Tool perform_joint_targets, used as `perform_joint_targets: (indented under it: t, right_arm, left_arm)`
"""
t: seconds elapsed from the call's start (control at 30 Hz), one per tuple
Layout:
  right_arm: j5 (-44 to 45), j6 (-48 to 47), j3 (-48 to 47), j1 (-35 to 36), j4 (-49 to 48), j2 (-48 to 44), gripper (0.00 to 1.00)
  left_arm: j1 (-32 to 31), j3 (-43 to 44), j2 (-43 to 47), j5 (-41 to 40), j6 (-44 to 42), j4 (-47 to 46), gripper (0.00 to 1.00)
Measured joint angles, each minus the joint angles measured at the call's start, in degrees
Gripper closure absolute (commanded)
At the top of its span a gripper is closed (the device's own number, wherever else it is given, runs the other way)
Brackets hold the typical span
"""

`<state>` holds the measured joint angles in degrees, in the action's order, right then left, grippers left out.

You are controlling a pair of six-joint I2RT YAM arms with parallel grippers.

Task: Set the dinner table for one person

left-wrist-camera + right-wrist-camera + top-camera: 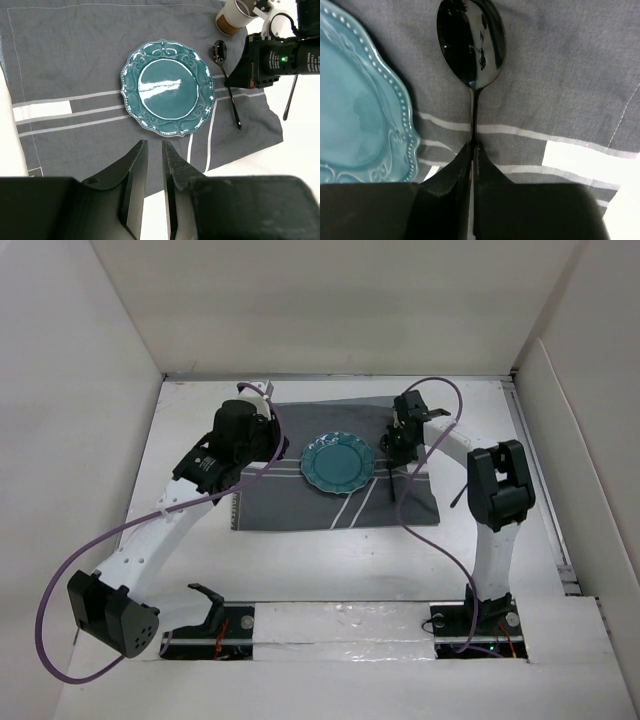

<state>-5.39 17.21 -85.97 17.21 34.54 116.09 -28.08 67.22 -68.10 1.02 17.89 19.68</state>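
While empty, teal plate (pixel 168 88) on placemat (pixel 65 60).

Plain white panels (pixel 330 305) at back and both sides, boxing in the workspace; even, diffuse light, soft shadows, faint glare near front edge.

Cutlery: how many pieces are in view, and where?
2. The spoon lies on the placemat right of the plate, its handle pinched by the right gripper. A second dark utensil lies on the dinner table past the placemat's right edge, head hidden.
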Motion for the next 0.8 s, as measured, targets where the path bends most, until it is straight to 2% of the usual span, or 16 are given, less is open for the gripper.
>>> perform_joint_targets:
  t: [0.07,0.27,0.33,0.43,0.53,0.63,0.67,0.73,0.77,0.8]
  right_arm:
    - [0.4,0.8,0.0,0.0,-0.5,0.0,0.72]
    - [0.4,1.7,0.0,-0.1,-0.6,-0.6,0.55]
    - [0.4,1.9,0.0,-0.5,-0.2,-1.9,0.54]
    - [0.7,2.3,0.6,-2.1,-0.3,-6.4,0.97]
    - [3.6,3.9,5.3,-5.9,-1.5,-14.8,1.0]
    - [5.9,5.7,14.3,-13.5,-4.0,-23.9,1.0]
    - [6.7,6.3,17.0,-16.5,-4.2,-26.0,0.99]
    - [8.7,7.2,22.3,-22.2,-5.2,-28.2,0.83]
    - [9.6,7.6,24.5,-24.5,-5.1,-28.6,0.66]
    - [10.4,8.0,26.5,-26.4,-5.0,-28.7,0.59]
  left_arm:
    - [0.0,0.0,0.1,0.0,0.0,0.0,0.84]
    - [0.0,0.0,0.1,0.0,0.0,0.3,0.84]
    - [0.0,0.0,0.1,0.0,0.0,0.3,0.84]
    - [0.0,0.0,0.1,0.0,0.0,0.3,0.84]
    - [0.0,0.0,0.1,0.0,0.0,0.5,0.85]
    - [0.0,-0.4,0.7,0.2,0.0,0.8,0.86]
    - [0.0,-0.7,1.0,0.3,0.0,0.7,0.86]
    - [0.0,-1.7,2.0,0.6,0.0,0.7,0.86]
    - [0.0,-2.2,2.3,0.8,0.0,0.8,0.86]
    - [0.0,-2.6,2.6,1.0,0.0,0.8,0.86]
